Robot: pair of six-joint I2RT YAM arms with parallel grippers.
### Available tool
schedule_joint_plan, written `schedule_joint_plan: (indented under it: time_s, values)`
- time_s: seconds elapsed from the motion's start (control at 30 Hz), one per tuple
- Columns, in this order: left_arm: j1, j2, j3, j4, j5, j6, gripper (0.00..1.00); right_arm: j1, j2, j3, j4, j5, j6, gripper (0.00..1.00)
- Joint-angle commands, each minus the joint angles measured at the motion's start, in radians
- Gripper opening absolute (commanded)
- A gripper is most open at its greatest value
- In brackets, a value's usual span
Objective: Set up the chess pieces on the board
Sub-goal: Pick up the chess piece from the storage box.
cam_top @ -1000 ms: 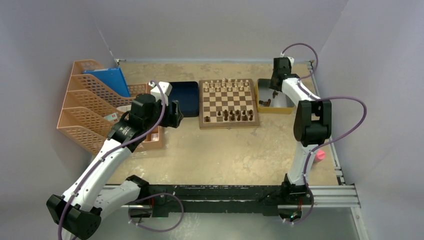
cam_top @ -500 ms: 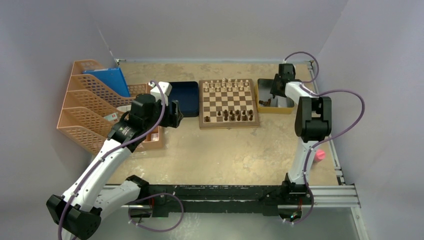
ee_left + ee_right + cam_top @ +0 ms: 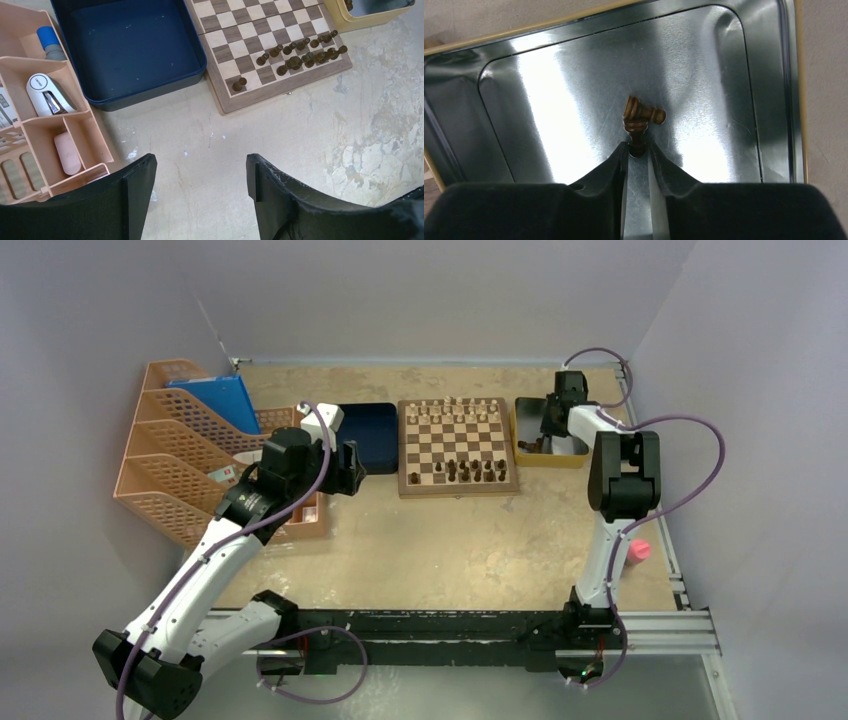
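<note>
The board [image 3: 458, 428] lies at the table's back centre, with dark chess pieces [image 3: 470, 472] along its near rows and light ones on the far row. It also shows in the left wrist view [image 3: 280, 97], with the dark pieces [image 3: 300, 52] on it. My right gripper [image 3: 549, 428] reaches down into the silver metal tray [image 3: 572, 452]. In the right wrist view its tips [image 3: 638, 149] are closing on one dark piece [image 3: 637, 137], which touches a second piece [image 3: 646, 114] lying on the tray floor [image 3: 724, 75]. My left gripper [image 3: 201, 167] is open and empty over bare table, left of the board.
A dark blue tray [image 3: 368, 435] sits empty against the board's left side. An orange desk organiser [image 3: 180, 460] with small items stands at the left. A small pink object [image 3: 640, 551] lies near the right edge. The silver tray's walls [image 3: 786, 100] surround my right fingers.
My right gripper has moved nearer and lower, down into the silver tray onto a dark piece. The left arm has not moved.
</note>
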Motion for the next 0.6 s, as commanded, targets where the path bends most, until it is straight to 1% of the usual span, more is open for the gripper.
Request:
schedule_joint_plan:
  time_s: [0.0, 0.27, 0.4, 0.5, 0.57]
  values:
    - [-0.001, -0.011, 0.000, 0.047, 0.007, 0.002, 0.66, 0.002, -0.017, 0.040, 0.004, 0.030, -0.001, 0.21]
    - [-0.001, -0.032, -0.005, 0.050, 0.011, -0.008, 0.65, 0.002, -0.115, 0.009, 0.028, 0.000, 0.034, 0.16]
    - [-0.001, -0.026, 0.001, 0.057, 0.034, -0.017, 0.65, 0.007, -0.180, -0.008, 0.032, -0.022, 0.070, 0.13]
    - [-0.001, -0.014, 0.023, 0.045, 0.056, -0.028, 0.64, 0.011, -0.239, -0.032, 0.043, -0.056, 0.091, 0.13]
    - [-0.001, -0.008, 0.041, 0.042, 0.080, -0.040, 0.64, 0.018, -0.282, -0.047, 0.050, -0.108, 0.091, 0.13]
